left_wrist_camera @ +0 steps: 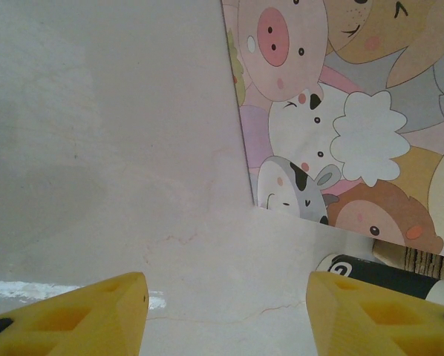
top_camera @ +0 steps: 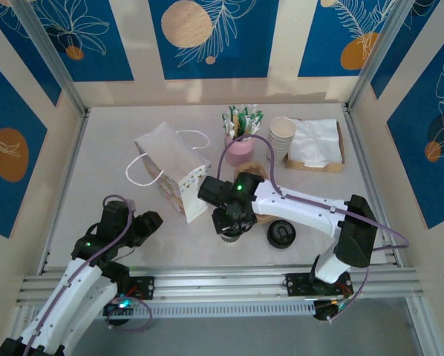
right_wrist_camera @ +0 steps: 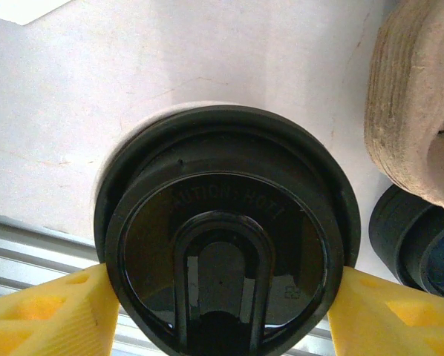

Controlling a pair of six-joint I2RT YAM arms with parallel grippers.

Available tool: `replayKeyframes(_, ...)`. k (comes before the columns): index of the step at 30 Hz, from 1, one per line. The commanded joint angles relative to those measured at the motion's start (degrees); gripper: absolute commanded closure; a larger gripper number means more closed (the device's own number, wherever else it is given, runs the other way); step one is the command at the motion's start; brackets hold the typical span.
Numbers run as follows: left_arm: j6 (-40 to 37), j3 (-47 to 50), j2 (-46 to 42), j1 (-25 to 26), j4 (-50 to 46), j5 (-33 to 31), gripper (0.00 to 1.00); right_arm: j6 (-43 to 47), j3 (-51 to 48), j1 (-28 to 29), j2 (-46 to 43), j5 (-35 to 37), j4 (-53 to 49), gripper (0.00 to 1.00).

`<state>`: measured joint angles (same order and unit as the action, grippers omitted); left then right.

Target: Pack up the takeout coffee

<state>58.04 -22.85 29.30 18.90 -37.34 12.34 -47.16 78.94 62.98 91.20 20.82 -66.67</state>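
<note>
Item, pair: left arm (top_camera: 62, 300) and right arm (top_camera: 311, 211), clad in white shells, with black joints and black bases. Purple cables (top_camera: 260, 142) are looped along each. Green lights (top_camera: 239, 186) are lit at the wrists. The left gripper (left_wrist_camera: 226, 315) and right gripper (right_wrist_camera: 222, 315) are fitted with yellow fingers (left_wrist_camera: 73, 315), moulded with recessed pockets.

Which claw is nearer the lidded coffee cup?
Right. The right claw clasps the takeout coffee at both sides. The left claw hangs open over the table, off to the left by the paper bag.

The takeout coffee (right_wrist_camera: 226, 222) is upright, its glossy black lid on top. It sits between the fingers of the right gripper (right_wrist_camera: 222, 293), touching both.
</note>
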Motion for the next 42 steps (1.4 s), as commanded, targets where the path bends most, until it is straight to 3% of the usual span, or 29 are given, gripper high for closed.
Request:
replayKeyframes(1,-0.1,0.2,-0.3,0.7,-0.8,-0.4,0.42,-1.5,-0.4,-0.3,-2.2,0.2,-0.9,0.31)
replayKeyframes(30,-0.1,0.1,-0.5,0.7,-1.2,-0.4,0.42,-2.4,-4.2,-0.2,-1.1,-1.8,2.9,0.31)
replayKeyframes(42,-0.1,0.4,-0.5,0.8,-1.2,-0.4,0.42,-3.4,-5.3,-0.9,-4.8,-2.7,5.8,0.31)
